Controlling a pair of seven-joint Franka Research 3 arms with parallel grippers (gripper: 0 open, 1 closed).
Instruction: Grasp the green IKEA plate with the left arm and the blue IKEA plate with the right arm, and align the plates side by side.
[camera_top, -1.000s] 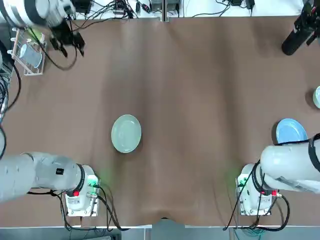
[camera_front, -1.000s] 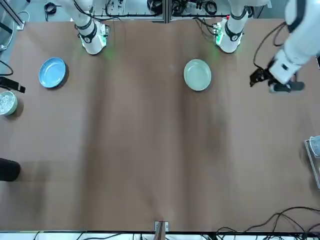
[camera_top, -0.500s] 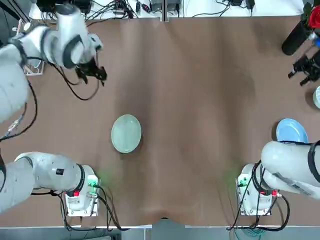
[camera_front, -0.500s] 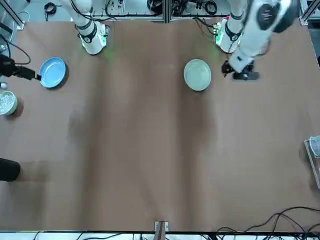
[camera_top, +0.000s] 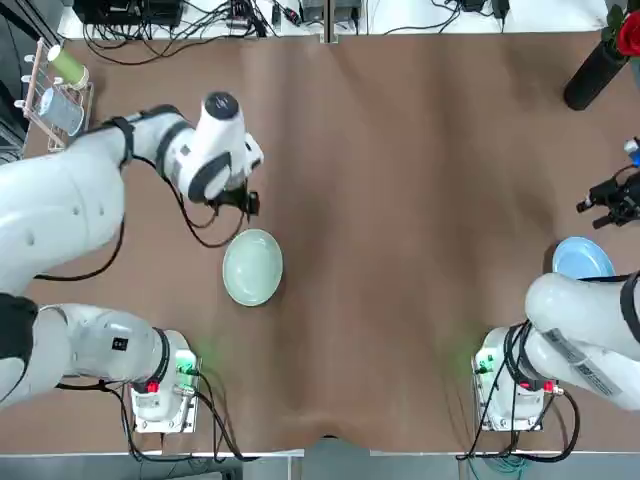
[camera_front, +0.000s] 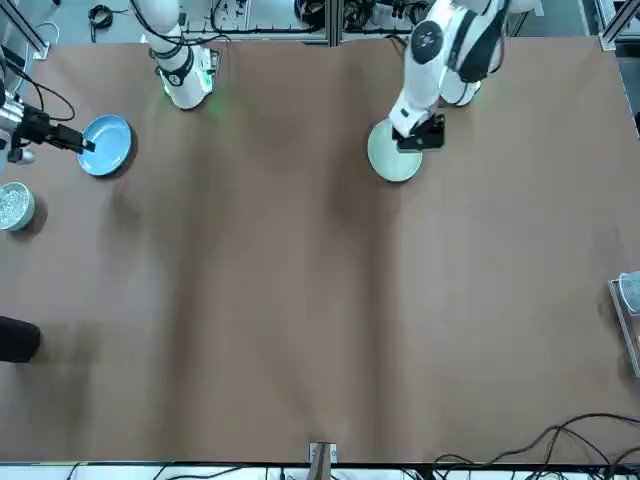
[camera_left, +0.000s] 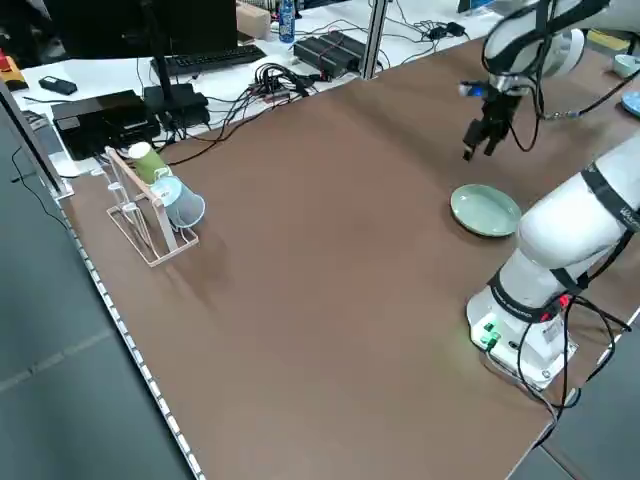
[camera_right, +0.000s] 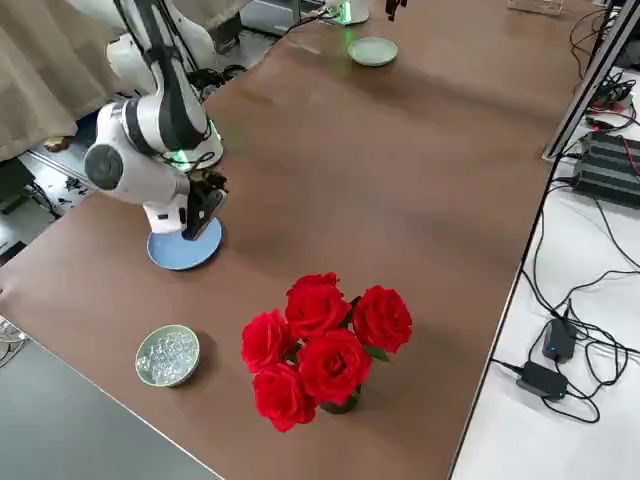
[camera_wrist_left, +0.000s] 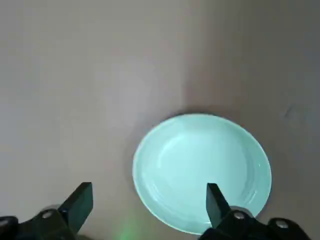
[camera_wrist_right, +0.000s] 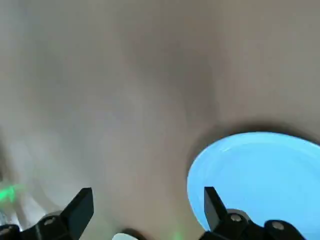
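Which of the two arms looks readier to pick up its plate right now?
Probably the left. Its open left gripper hangs above the pale green round plastic plate's edge. The right gripper, also open, sits at the rim of the sky-blue round plastic plate, more to one side.

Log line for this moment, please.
left gripper open over green plate | right gripper open by blue plate | plates ungrasped, apart

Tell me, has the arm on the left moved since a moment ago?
Yes. The left gripper swung in from the table's far-left corner to just beyond the green plate.
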